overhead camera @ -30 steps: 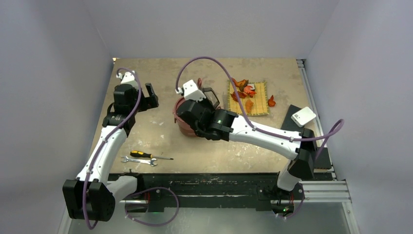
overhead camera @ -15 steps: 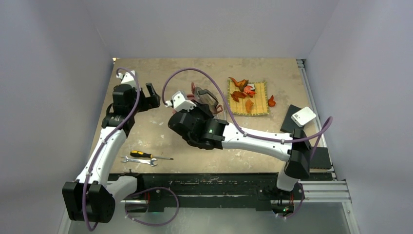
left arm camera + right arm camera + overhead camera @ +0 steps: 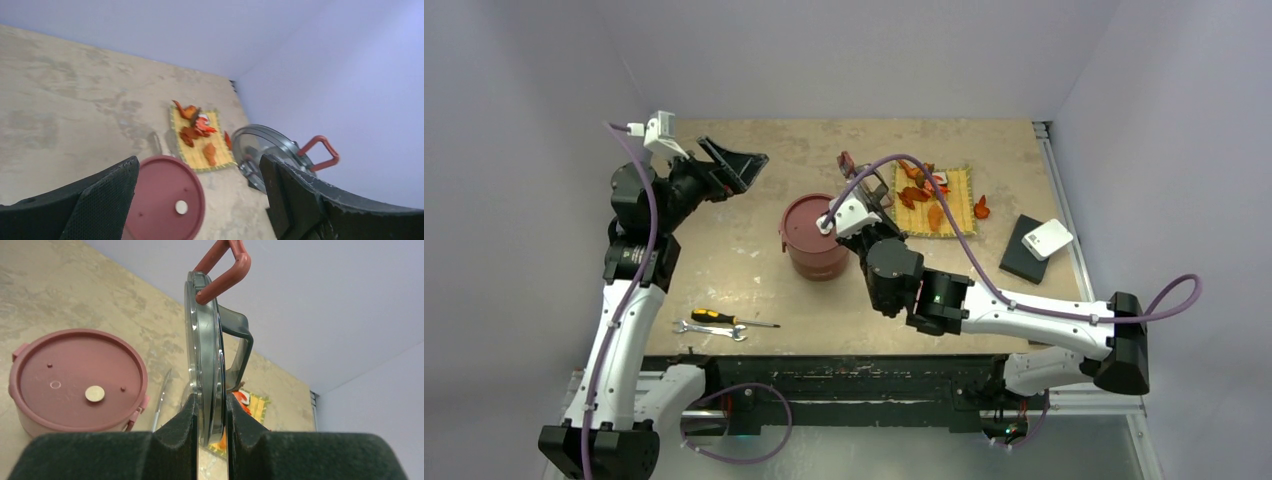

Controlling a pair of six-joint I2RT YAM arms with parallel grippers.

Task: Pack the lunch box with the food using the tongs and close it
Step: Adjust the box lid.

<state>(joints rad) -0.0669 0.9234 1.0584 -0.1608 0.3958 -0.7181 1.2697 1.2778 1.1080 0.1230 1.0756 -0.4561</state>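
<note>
The dusty-red lunch box (image 3: 814, 235) stands mid-table with a flat red disc lid on it, also visible in the left wrist view (image 3: 165, 200) and the right wrist view (image 3: 75, 377). My right gripper (image 3: 871, 205) (image 3: 210, 415) is shut on the rim of the dark see-through top lid (image 3: 204, 355) (image 3: 864, 178), held on edge in the air right of the box. Behind it, food (image 3: 927, 192) lies on a yellow mat, with one piece (image 3: 981, 208) off it. The slim silver tongs (image 3: 162, 395) lie right of the box. My left gripper (image 3: 732, 165) (image 3: 197, 200) hovers open, up and left of the box.
A black-and-orange screwdriver (image 3: 719, 318) and a small wrench (image 3: 709, 330) lie near the front left. A black block (image 3: 1024, 262) with a white box (image 3: 1048, 239) on it sits at the right edge. The yellow mat (image 3: 959, 215) lies at the back right.
My right arm has drawn back off the lunch box toward the right, with the top lid now upright in its grip. My left arm has risen and turned its open gripper toward the box.
</note>
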